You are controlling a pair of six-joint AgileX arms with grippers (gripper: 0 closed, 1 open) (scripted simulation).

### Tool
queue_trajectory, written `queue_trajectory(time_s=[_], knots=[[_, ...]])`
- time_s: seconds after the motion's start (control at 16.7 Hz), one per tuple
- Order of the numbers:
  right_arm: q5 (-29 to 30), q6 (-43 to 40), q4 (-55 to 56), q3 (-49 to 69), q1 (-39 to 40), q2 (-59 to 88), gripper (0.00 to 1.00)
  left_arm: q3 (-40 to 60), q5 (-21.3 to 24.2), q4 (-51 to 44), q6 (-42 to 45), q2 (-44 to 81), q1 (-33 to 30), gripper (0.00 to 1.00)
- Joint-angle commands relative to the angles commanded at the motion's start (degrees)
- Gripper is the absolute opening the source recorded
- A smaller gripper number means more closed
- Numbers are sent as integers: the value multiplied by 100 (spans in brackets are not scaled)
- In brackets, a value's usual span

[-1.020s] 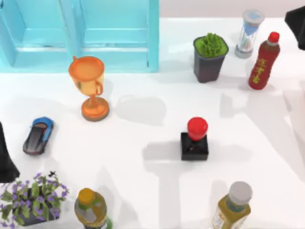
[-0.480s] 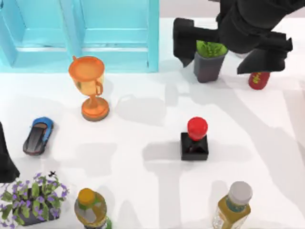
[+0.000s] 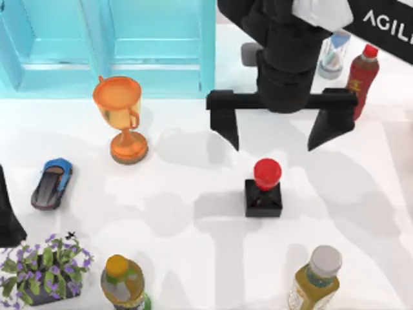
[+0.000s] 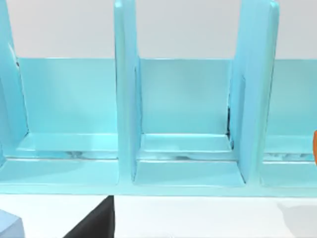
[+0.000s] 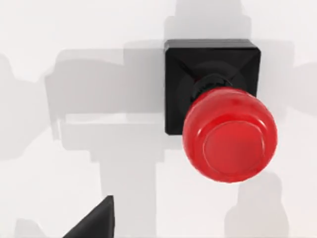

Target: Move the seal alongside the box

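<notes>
The seal (image 3: 266, 187), a glossy red knob on a black square base, stands upright on the white table right of centre. My right gripper (image 3: 279, 129) hangs above the table just behind it, open wide, with one black finger (image 3: 223, 123) on each side and nothing between them. The right wrist view looks straight down on the seal (image 5: 225, 134), with one fingertip (image 5: 94, 223) at the picture's edge. The box (image 3: 148, 48), a light blue open-fronted case with dividers, fills the back left. My left arm (image 3: 8, 216) is parked at the left edge, facing the box (image 4: 183, 139).
An orange trophy (image 3: 120, 116) stands in front of the box and a toy car (image 3: 51, 183) lies at the left. A purple flower pot (image 3: 45, 268) and two bottles (image 3: 122, 284) (image 3: 316, 278) line the front. A red-capped bottle (image 3: 360, 74) and an hourglass (image 3: 332, 55) stand back right.
My right arm has swept in from the back right corner and now hangs over the table just behind the seal, fingers spread. The seal and the left arm have not moved.
</notes>
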Motion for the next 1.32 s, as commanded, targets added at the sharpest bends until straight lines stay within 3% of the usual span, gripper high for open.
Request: queue_trajectory(time_s=[0.36,0.84,1.14,1.32], knots=[[-1,-13,105,-110,-23,1,100,0,0,0,0,0,0,100],[2,12,1996,-1798,10,176,100,0,0,0,0,0,0,100],[2,19,2164,-1959,16,206,100,0,0,0,0,0,0,100],[2,19,2164,-1959,16,206,77,0,0,0,0,0,0,100]])
